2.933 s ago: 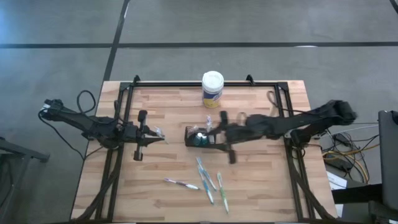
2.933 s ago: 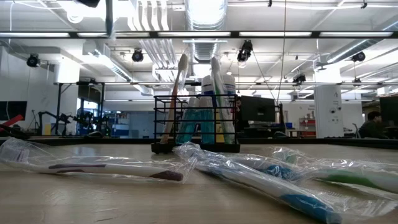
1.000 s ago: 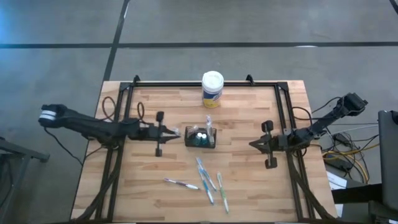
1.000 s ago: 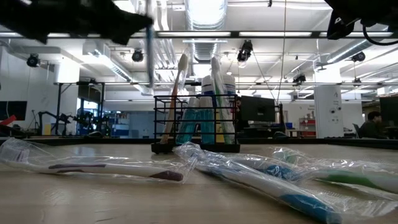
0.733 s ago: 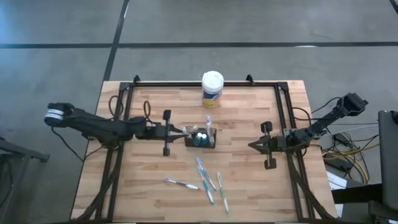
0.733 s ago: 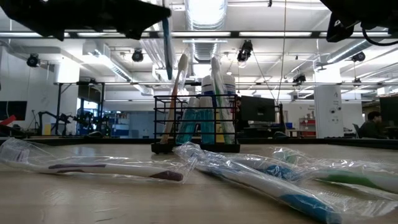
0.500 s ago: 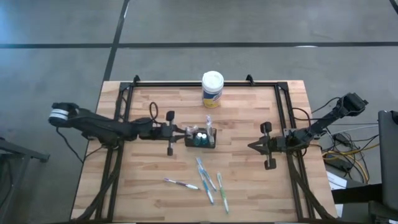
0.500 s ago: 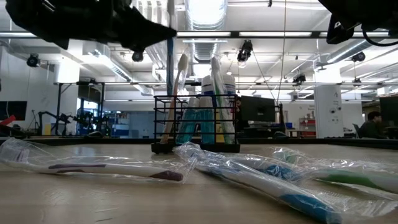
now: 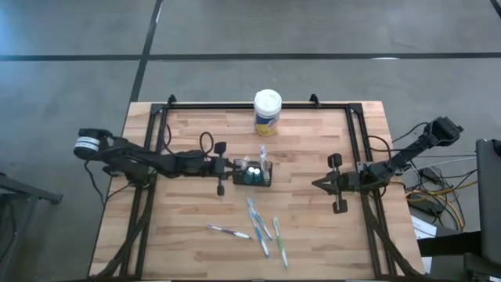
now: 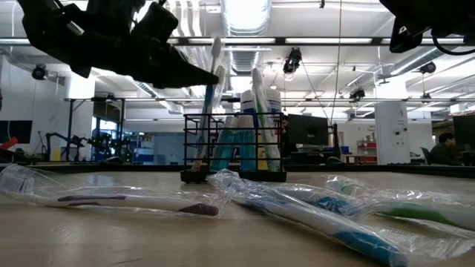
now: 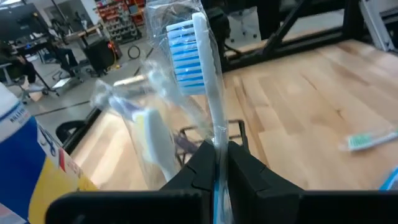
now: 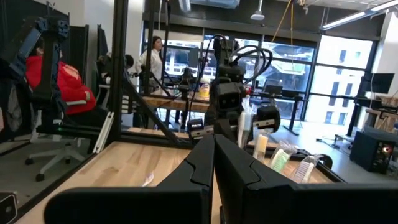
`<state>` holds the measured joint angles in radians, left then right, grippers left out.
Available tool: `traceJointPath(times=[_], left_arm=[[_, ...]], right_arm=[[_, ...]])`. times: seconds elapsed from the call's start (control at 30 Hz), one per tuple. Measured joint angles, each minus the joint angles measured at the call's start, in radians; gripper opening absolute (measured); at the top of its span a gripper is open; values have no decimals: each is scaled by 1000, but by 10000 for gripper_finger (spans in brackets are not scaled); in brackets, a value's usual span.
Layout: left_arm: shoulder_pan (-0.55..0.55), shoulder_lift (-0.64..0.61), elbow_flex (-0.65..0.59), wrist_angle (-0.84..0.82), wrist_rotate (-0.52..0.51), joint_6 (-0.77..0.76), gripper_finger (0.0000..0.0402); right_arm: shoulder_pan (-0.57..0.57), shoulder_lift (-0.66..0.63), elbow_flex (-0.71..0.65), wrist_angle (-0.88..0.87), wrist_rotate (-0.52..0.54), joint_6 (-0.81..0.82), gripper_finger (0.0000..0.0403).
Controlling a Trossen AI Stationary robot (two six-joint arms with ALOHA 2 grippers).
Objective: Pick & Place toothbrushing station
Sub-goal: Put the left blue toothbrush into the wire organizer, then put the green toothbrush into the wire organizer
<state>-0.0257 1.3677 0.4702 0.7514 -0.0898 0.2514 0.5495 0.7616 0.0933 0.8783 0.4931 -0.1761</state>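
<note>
A small black wire-mesh caddy [image 9: 253, 173] stands upright near the middle of the wooden table [image 9: 313, 235], holding toothbrushes and two white-capped tubes [image 9: 252, 168], with a white-lidded canister [image 9: 268, 112] behind it. The left claw [image 9: 228, 168] is at the caddy's left edge, clamped on a wrapped white toothbrush with blue bristles [image 11: 198, 68] held upright with its handle down inside the caddy. More wrapped toothbrushes [image 9: 264, 229] lie loose in front, and the right claw [image 9: 319, 183], fingers together, waits well apart on the right.
</note>
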Motion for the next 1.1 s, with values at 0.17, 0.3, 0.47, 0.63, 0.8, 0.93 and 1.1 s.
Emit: traceJointPath(times=[0.17, 0.3, 0.47, 0.63, 0.8, 0.93, 1.1], left_arm=[[0, 35, -1, -3, 2, 7, 29], [2, 55, -1, -3, -14, -59, 53], [11, 54, -2, -9, -31, -141, 93], [11, 33, -2, -10, 1, -149, 147], [11, 26, -9, -11, 2, -152, 217], [11, -2, -20, -15, 3, -168, 263], [10, -91, -22, -85, 3, -180, 285]], right_arm=[[0, 0, 0, 0, 0, -3, 8], [0, 0, 0, 1, 0, 0, 8], [0, 0, 0, 1, 0, 1, 8], [0, 0, 0, 2, 1, 1, 8], [-1, 0, 0, 2, 1, 1, 8], [-1, 0, 0, 2, 2, 4, 8], [-1, 0, 0, 1, 3, 13, 8]])
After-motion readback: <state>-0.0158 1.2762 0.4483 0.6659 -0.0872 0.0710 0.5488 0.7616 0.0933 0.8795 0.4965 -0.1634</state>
